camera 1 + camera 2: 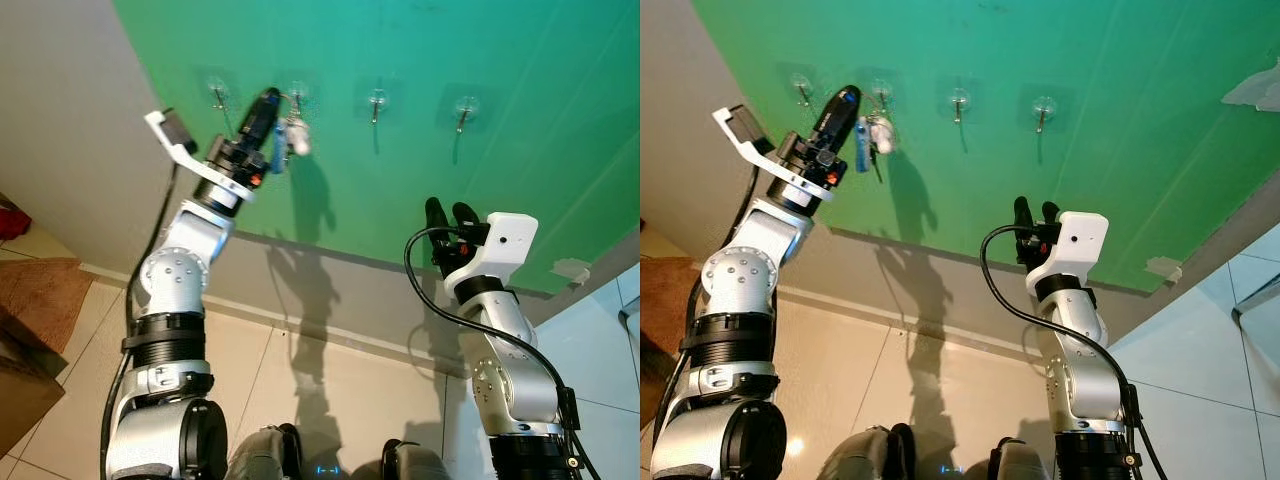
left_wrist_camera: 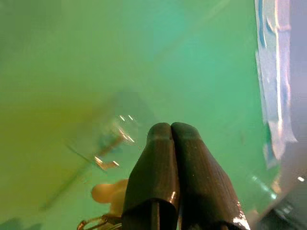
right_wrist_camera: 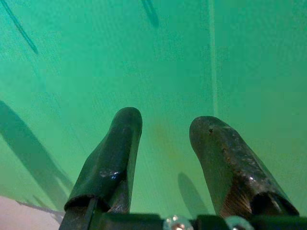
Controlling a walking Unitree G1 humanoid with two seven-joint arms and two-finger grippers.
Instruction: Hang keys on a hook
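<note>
My left hand (image 1: pixel 268 102) is up at the green wall, fingers pressed together on the keys' ring; the keys (image 1: pixel 293 137) dangle from the gripper, near the second hook (image 1: pixel 297 98). Right hand (image 1: pixel 449 214) idles, fingers apart. Next I'd carry them to the right, still held

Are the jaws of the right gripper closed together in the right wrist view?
No, the right gripper has its jaws apart, with bare green wall showing through the gap between them.
</note>
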